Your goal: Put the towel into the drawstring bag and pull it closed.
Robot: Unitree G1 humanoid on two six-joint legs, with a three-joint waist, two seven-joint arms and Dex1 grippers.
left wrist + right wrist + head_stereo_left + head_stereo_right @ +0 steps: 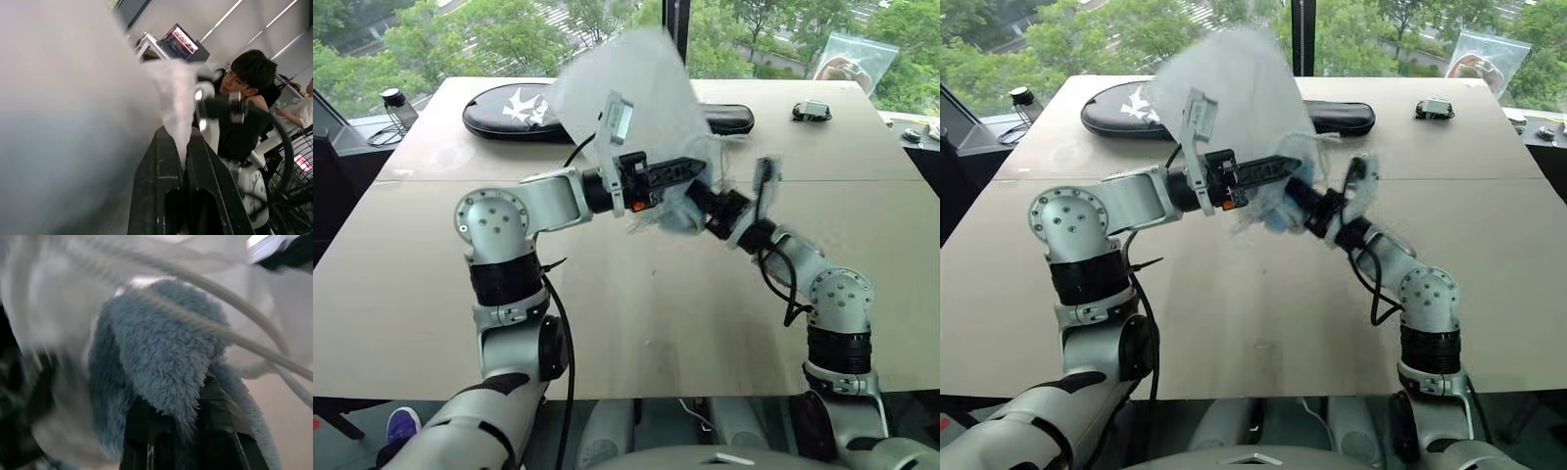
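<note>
Both arms are raised over the middle of the table (646,323). My left gripper (701,172) is shut on an edge of the drawstring bag (631,93), a translucent white pouch that billows up blurred above it. In the left wrist view the thin bag fabric (178,117) is pinched between the two black fingers (154,166). My right gripper (1295,204) is shut on the towel (161,357), a light-blue fluffy cloth. It holds the towel (679,217) right at the bag, just below the left gripper. White drawstring cords (234,335) cross in front of the towel.
A long black racket case (509,110) lies along the table's far edge behind the bag. A clear zip bag (854,61) leans at the far right, near a small dark device (811,111). A person (247,93) sits behind, in the left wrist view.
</note>
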